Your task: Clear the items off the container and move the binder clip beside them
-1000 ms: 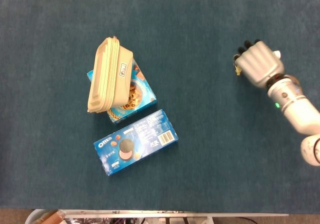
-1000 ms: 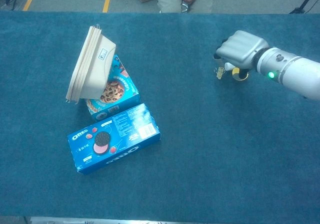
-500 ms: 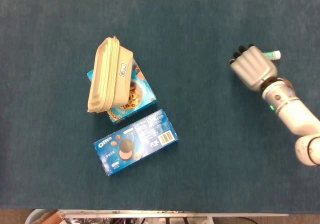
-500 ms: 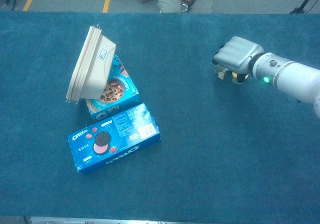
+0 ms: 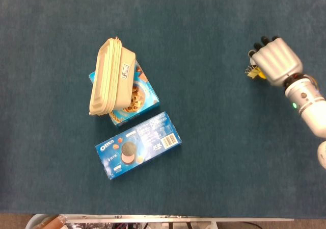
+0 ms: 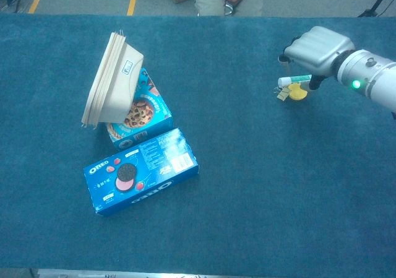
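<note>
- The right hand has shifted toward 2 o'clock since half a second ago, fingers curled downward; whether it holds anything cannot be told.
- The yellow binder clip now shows on the table just under the hand, touching a small white tube.
- Container, tilted at 10 o'clock, leans on a cookie box; Oreo box beside, unchanged.
- Left hand unseen.
</note>
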Robot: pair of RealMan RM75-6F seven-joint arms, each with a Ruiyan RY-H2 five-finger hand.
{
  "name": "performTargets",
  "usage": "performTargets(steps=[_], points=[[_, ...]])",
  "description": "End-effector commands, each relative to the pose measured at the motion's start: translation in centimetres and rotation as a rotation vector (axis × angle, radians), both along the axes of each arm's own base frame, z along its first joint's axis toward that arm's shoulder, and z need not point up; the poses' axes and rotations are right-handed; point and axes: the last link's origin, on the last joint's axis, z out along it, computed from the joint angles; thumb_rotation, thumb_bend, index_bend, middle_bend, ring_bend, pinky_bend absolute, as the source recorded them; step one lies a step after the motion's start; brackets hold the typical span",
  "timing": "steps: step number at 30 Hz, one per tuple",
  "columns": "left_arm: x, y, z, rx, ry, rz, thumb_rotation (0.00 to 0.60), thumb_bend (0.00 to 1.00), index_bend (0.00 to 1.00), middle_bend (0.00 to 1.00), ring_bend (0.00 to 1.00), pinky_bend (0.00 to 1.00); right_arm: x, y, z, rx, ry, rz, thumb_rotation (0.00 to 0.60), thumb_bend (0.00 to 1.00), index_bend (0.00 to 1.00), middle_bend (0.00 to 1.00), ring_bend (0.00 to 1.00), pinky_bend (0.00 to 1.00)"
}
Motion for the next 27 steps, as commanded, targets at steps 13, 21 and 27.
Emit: performTargets(steps=[13, 21, 27], points=[[-0.4, 2.6, -0.9, 0.002, 0.002, -0.012, 0.6, 0.39, 0.19, 0.12, 0.06, 0.04, -3.9, 5.2, 8.6, -0.254, -0.232, -0.15, 0.6, 0.25, 0.39, 0.32, 0.22, 0.38], [-0.3, 3.4, -1.4, 0.029, 0.01, -0.026, 0.6, 0.39, 0.19, 0.12, 0.06, 0.04, -6.6, 9.3, 11.0, -0.371, -0.28, -0.194, 0.6, 0.25, 0.39, 0.32, 0.22, 0.38], [0.3, 3.5, -2.2, 0.033, 0.002, -0.043, 0.6, 0.39, 0.19, 0.12, 0.06, 0.04, -7.6, 12.3, 12.4, -0.447, -0.299, -0.167, 0.6, 0.25, 0.39, 0.32, 0.22, 0.38]])
